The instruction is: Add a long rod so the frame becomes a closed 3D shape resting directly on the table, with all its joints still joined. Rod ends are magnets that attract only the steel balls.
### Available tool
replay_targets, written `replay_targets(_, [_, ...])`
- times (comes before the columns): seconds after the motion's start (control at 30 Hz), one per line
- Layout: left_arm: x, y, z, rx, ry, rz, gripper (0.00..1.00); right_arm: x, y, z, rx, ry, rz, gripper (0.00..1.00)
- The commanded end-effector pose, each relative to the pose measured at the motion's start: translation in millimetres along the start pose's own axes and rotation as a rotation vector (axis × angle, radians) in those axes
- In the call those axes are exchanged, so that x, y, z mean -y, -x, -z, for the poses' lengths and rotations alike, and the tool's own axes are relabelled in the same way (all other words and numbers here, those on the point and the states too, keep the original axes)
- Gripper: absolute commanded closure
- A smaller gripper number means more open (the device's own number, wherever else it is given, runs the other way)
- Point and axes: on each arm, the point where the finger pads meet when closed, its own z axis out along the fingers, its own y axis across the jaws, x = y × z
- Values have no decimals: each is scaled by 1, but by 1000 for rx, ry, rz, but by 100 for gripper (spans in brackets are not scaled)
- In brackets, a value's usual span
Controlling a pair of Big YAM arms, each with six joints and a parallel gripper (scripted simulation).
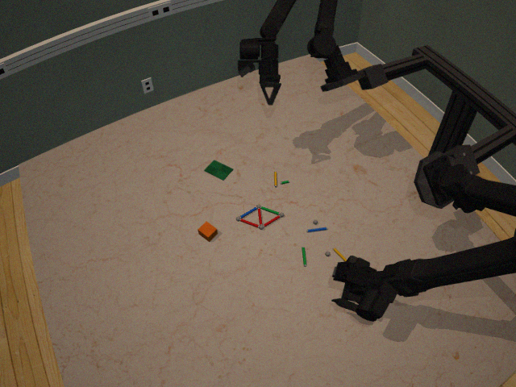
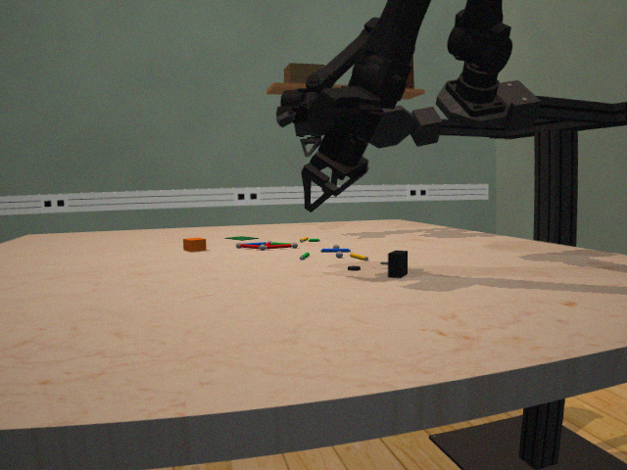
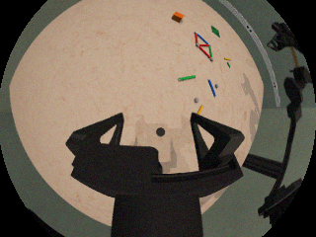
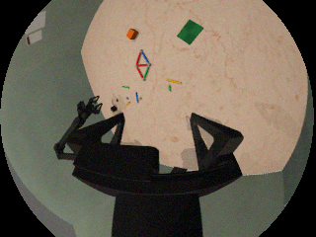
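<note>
The frame (image 1: 260, 216) lies flat on the table as two triangles of blue, green and red rods joined by steel balls; it also shows in the exterior view (image 2: 265, 246). Loose near it are a blue rod (image 1: 317, 229), a green rod (image 1: 304, 255), a yellow rod (image 1: 339, 254), another yellow rod (image 1: 275, 179), a short green rod (image 1: 285, 181) and two balls (image 1: 315, 222) (image 1: 327, 253). My left gripper (image 1: 338, 287) is open and empty, above the table just beside the near yellow rod. My right gripper (image 1: 269, 94) is open and empty, high over the far side.
An orange cube (image 1: 206, 230) sits left of the frame. A green flat patch (image 1: 218, 169) lies behind it. A small black block (image 2: 397, 263) and a black disc (image 2: 353, 267) lie near the left gripper. The black arm stand (image 1: 458, 104) is on the right.
</note>
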Motion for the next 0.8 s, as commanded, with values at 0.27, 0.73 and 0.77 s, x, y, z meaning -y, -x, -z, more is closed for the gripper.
replay_targets(0.27, [99,-16,-40,-3,-1,-311,0,-47,54,-75,191,-55,303,0])
replay_targets(0.73, [165,-36,-57,-26,-9,-441,0,-106,39,-227,252,-202,786,0])
replay_targets(0.77, [167,-37,-58,-27,-10,-444,0,-110,38,-239,260,-214,822,0])
